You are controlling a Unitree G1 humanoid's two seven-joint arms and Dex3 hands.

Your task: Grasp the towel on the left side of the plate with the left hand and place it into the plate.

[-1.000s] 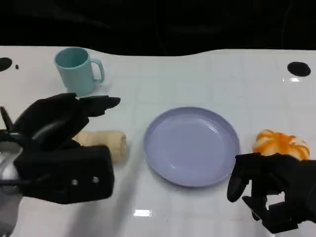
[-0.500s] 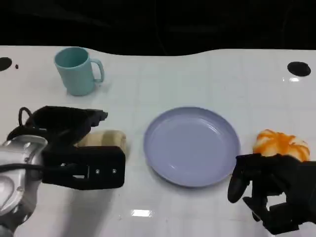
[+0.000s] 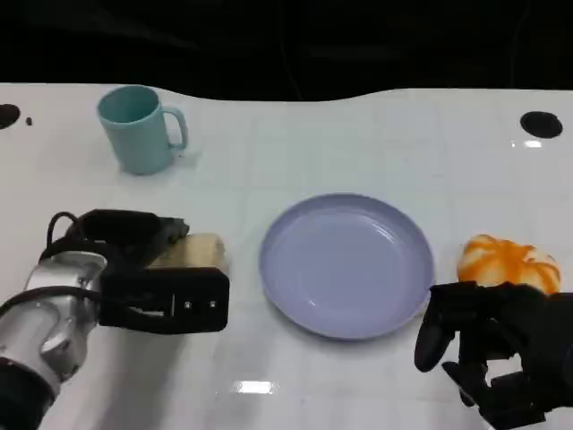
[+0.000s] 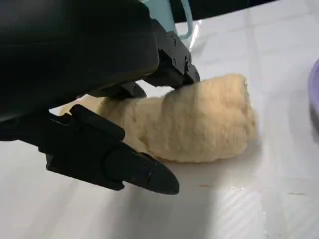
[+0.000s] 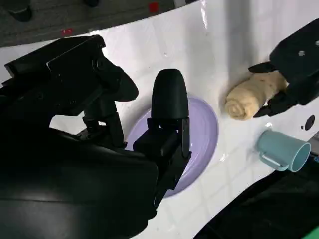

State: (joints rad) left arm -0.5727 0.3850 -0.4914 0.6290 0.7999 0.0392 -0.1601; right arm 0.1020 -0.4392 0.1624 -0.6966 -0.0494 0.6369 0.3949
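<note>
- The left robot hand (image 3: 148,269) has dropped lower than a second ago, its fingers (image 4: 169,69) now straddling the rolled towel (image 4: 199,122).
- Towel, on the table (image 3: 358,134), is unmoved.

One towel (image 3: 192,252), one plate (image 3: 346,265), one mug (image 3: 136,127), one orange pumpkin-shaped object (image 3: 507,261).

Rolled cream terry towel (image 3: 192,253) lies on the white table (image 3: 358,134), just left of the round lavender plate (image 3: 347,264). Teal ceramic mug (image 3: 139,127) stands behind it. Orange-and-white pumpkin-shaped toy (image 3: 507,262) sits right of plate (apart from the rim).
</note>
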